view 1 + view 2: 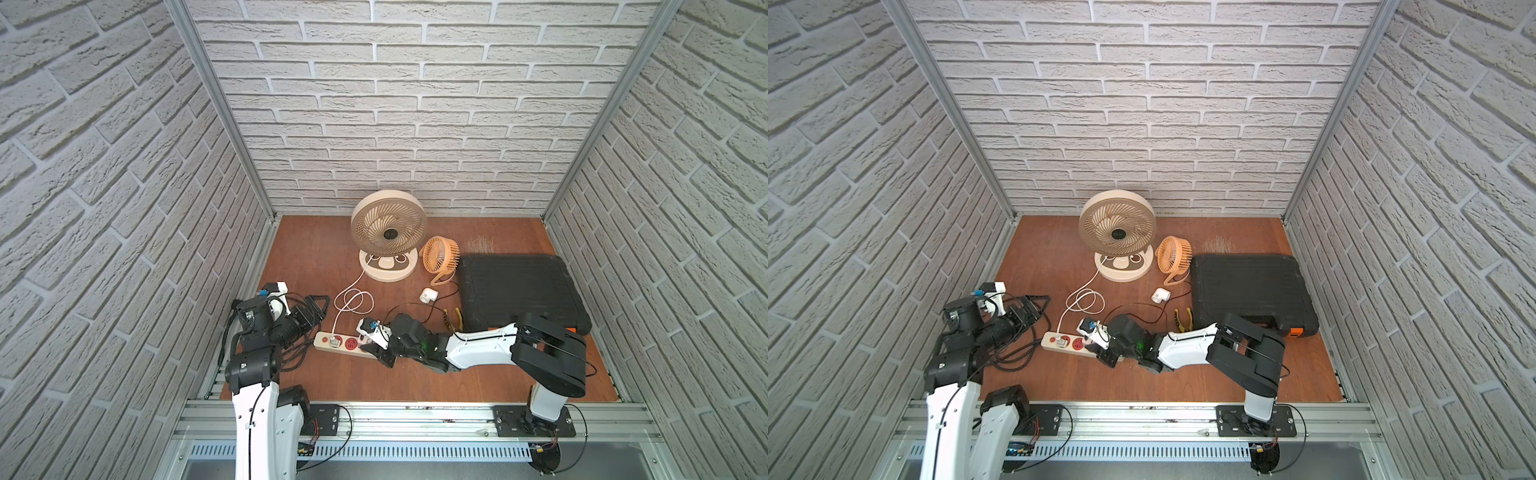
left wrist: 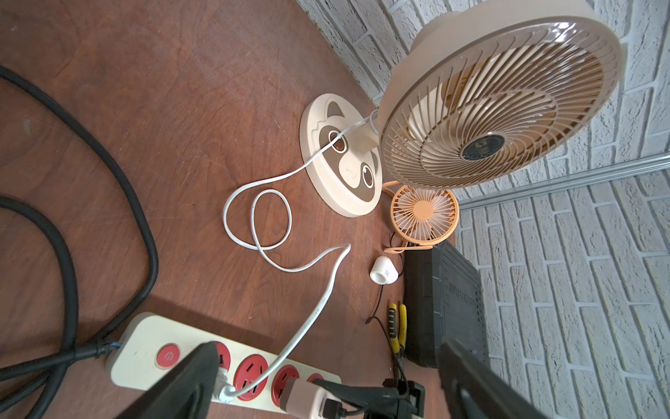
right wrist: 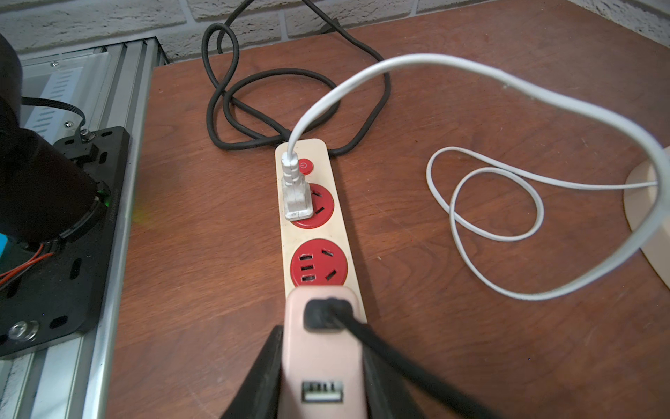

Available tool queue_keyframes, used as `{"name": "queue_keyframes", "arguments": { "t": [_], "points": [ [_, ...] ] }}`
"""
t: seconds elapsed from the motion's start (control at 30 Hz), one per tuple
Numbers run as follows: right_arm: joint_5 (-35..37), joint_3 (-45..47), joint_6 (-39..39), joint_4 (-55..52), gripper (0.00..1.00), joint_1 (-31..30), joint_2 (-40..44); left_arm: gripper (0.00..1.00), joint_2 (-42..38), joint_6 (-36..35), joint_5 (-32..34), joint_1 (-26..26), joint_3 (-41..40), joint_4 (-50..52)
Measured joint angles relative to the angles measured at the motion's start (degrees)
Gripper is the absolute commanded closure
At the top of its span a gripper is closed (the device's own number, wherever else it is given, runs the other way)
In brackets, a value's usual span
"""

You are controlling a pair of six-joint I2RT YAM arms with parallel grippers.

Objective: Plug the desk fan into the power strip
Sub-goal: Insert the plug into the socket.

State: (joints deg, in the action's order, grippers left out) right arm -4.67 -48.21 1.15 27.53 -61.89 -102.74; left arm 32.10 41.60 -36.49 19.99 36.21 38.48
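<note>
Judged light, rigid and slick, the pink adapter (image 3: 297, 326) is clamped by its flat sides in the right gripper (image 3: 322, 366) over the power strip's (image 3: 339, 232) third socket; the left gripper (image 2: 328, 344) is spread open nearby.

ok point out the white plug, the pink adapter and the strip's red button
white plug (image 3: 295, 199): right wrist view, on its body
pink adapter (image 3: 311, 357): right wrist view, on its pink face
red button (image 3: 304, 167): right wrist view, on its centre
</note>
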Motion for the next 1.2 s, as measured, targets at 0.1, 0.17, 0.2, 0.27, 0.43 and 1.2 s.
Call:
{"name": "queue_keyframes", "arguments": {
  "t": [0.1,0.17,0.2,0.27,0.43,1.2],
  "points": [
    [0.1,-0.1,0.0,-0.2,0.97,0.0,0.0,0.02,-0.2,0.0,-0.4,0.0,0.0,-0.2],
    [0.1,-0.1,-0.1,-0.1,0.97,0.0,0.0,0.02,-0.3,0.0,-0.5,0.0,0.0,-0.3],
    [0.1,-0.1,-0.1,-0.1,0.97,0.0,0.0,0.02,-0.3,0.0,-0.6,0.0,0.0,-0.3],
    [0.1,0.0,-0.3,0.1,0.97,0.0,0.0,0.02,-0.5,0.0,-0.7,0.0,0.0,-0.4],
    [-0.3,0.8,-0.3,1.7,0.97,0.1,-0.1,0.02,-1.0,0.0,-1.2,0.0,0.0,-0.6],
    [-4.8,1.2,3.0,6.8,0.97,1.2,-2.8,0.02,-3.4,-1.1,-4.1,-5.5,-0.5,-3.4]
  ]
}}
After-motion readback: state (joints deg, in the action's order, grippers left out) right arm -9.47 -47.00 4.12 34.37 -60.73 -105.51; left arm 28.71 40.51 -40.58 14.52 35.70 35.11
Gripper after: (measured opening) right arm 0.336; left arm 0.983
